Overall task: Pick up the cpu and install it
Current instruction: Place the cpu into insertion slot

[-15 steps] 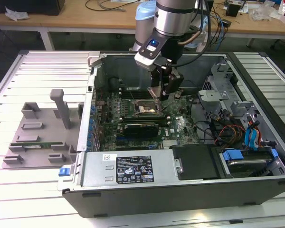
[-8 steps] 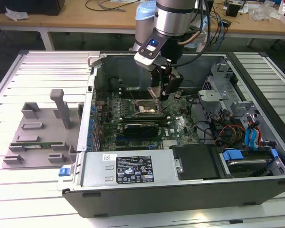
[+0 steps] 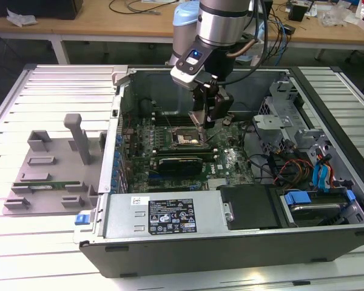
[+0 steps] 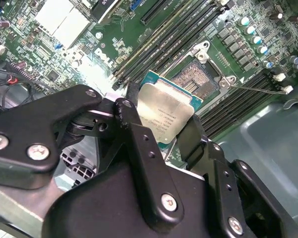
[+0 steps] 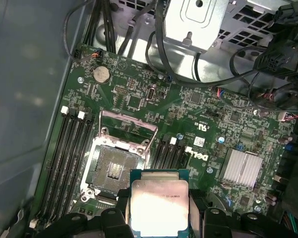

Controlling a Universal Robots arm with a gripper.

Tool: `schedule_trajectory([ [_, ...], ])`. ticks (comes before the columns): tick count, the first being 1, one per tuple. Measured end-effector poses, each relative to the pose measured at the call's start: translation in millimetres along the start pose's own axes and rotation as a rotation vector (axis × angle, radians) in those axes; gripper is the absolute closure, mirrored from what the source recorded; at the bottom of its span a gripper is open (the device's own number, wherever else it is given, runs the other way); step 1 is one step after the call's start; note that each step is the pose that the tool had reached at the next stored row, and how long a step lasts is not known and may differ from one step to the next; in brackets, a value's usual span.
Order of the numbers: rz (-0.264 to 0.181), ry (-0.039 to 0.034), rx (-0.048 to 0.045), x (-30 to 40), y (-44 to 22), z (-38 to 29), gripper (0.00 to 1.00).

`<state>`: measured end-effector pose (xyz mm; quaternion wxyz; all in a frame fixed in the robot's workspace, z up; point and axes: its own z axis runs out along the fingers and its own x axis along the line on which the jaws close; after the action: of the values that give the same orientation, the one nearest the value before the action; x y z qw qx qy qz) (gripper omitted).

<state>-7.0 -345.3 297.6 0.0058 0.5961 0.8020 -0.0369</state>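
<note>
The open computer case [image 3: 230, 242] surrounds the gripper [image 3: 207, 126], which hangs low inside it, jaws pointing down at the motherboard [image 5: 139, 94]. Below the jaws and off to one side of their tips lies the socket [image 5: 114, 168], its contact field bare and its hinged load frame [image 5: 126, 130] swung up out of the way.

The step in hand looks like bringing the chip over that socket. Doing it well means keeping the chip level, squaring its edges with the socket walls, matching the corner marking, and coming straight down with no sideways slide, since the bare contacts would bend easily.

The jaws are closed on the cpu [image 5: 160, 206]. It sits flat between the two black fingers [image 4: 129, 116], pinched on opposite edges near their tips, with its metal lid facing back toward the wrist. Its edges run roughly parallel to the socket's, but it is not yet centred over it.
</note>
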Motion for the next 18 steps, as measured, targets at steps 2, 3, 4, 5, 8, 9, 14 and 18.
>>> schedule_trajectory([
  [2, 0.004, -0.0001, 0.0003, 0.0, 0.0, 0.0, 0.45],
  [3, 0.006, -0.0002, 0.0004, 0.0, 0.0, 0.0, 0.45],
  [4, 0.008, -0.0002, 0.0006, 0.0, 0.0, 0.0, 0.45],
  [5, 0.012, -0.0003, 0.0008, 0.0, 0.0, 0.0, 0.45],
  [8, 0.021, -0.0006, 0.0016, 0.0, 0.0, 0.0, 0.45],
  [9, 0.024, -0.0007, 0.0018, 0.0, 0.0, 0.0, 0.45],
  [14, 0.04, -0.001, 0.0031, 0.0, 0.0, 0.0, 0.45],
  [18, 0.049, -0.001, 0.0037, 0.0, 0.0, 0.0, 0.45],
])
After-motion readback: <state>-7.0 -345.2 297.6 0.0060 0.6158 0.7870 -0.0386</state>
